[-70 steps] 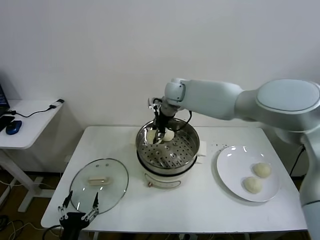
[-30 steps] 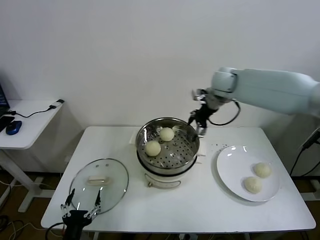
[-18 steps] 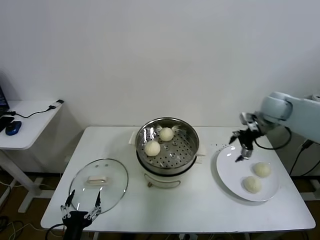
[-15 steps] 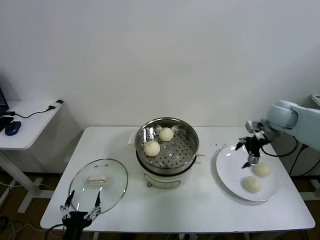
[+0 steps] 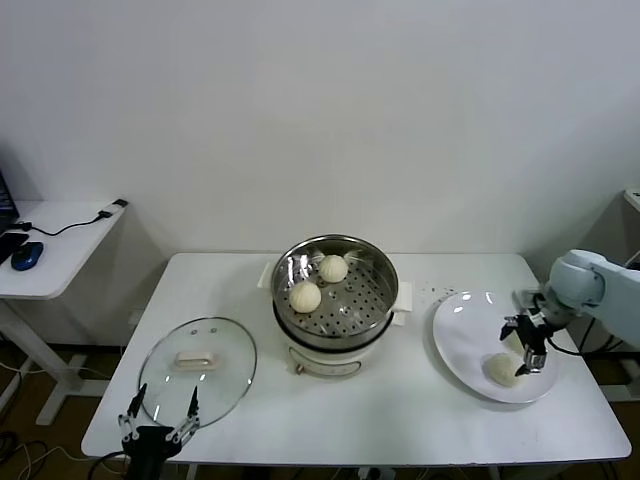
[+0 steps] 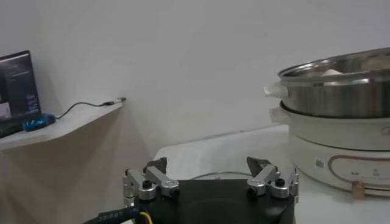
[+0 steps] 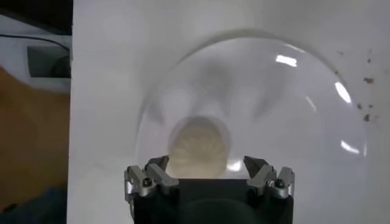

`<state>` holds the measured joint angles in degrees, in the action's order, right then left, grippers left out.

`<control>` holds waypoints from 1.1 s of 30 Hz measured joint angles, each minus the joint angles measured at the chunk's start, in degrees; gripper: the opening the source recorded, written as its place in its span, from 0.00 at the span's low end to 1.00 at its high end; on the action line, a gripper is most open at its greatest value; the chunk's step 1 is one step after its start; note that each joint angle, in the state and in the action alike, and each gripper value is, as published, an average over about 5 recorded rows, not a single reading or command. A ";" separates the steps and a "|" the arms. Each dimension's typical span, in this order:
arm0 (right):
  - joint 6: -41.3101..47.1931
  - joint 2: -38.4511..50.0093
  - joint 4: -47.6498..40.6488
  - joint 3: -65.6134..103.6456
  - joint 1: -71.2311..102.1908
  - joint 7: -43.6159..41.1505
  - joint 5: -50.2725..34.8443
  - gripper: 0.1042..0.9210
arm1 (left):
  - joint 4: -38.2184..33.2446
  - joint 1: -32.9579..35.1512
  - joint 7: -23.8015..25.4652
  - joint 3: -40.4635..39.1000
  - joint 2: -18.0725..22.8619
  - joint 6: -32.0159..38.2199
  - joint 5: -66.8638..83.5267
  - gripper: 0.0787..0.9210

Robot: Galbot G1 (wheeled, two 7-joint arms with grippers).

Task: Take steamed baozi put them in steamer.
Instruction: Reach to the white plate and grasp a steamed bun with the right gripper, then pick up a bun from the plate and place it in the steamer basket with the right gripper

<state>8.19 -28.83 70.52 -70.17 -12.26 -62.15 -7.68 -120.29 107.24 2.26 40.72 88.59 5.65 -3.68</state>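
The steamer [image 5: 335,300] stands mid-table with two baozi inside, one at the back [image 5: 334,268] and one at the left [image 5: 306,296]. On the white plate [image 5: 460,330] at the right lies one baozi [image 5: 503,369] in plain sight. My right gripper [image 5: 530,350] is open and low over the plate, covering the spot just behind that baozi. In the right wrist view a baozi [image 7: 198,145] lies on the plate [image 7: 274,103] between the open jaws of that gripper [image 7: 207,169], not gripped. My left gripper [image 5: 157,432] is parked open at the table's front left.
A round glass lid [image 5: 197,370] with a white handle lies flat at the front left, next to the left gripper. The left wrist view shows the steamer's side [image 6: 341,115]. A side table [image 5: 50,250] with a mouse stands left.
My right gripper let go of a baozi in the steamer, swung right across the table and came down open over the plate. The left arm has not moved.
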 measured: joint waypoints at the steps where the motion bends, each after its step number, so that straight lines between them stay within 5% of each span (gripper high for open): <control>1: -0.08 -0.16 -0.33 0.48 0.65 0.00 0.34 0.88 | 0.06 0.00 0.00 0.00 0.00 0.03 0.00 0.88; 10: -0.45 -1.82 -2.94 3.73 4.76 -0.20 2.51 0.87 | 0.48 -0.04 0.00 -0.17 0.01 0.10 -0.05 0.88; 21: -0.86 -3.69 -5.04 5.38 6.17 -0.73 3.50 0.65 | 0.53 -0.04 -0.19 -0.45 0.08 0.08 -0.16 0.88; 33: -3.82 -4.84 -5.57 3.93 2.90 -2.57 3.88 0.58 | 0.43 0.17 -0.23 -0.63 0.13 0.08 -0.22 0.88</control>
<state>4.36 -33.67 64.95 -66.23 -9.36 -64.72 -3.79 -119.86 107.40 2.03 40.10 88.71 5.73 -3.91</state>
